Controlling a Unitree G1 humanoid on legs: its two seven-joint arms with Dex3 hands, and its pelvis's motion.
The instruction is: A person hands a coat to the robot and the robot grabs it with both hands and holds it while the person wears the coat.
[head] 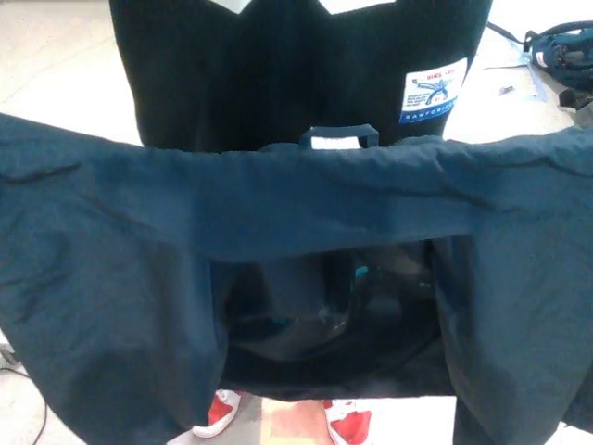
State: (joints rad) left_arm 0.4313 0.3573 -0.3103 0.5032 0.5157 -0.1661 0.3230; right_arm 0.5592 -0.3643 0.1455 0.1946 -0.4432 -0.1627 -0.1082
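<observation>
A dark blue coat (278,199) is spread wide across the whole head view, its collar edge uppermost with a small hang loop (338,137) at the middle. The sleeves or side panels hang down at left (102,315) and right (523,306). Through the gap under the collar I see the coat's dark, shiny inner lining (306,311). Close behind the coat stands a person in a black top (296,65) with a white and blue label (434,93). Neither of my hands shows; the cloth covers whatever holds it up.
The person's red and white shoes (222,413) (350,422) show on the pale floor below the coat. A dark blue bag (565,46) lies on the floor at the far right. A thin black cable (18,371) runs at the lower left.
</observation>
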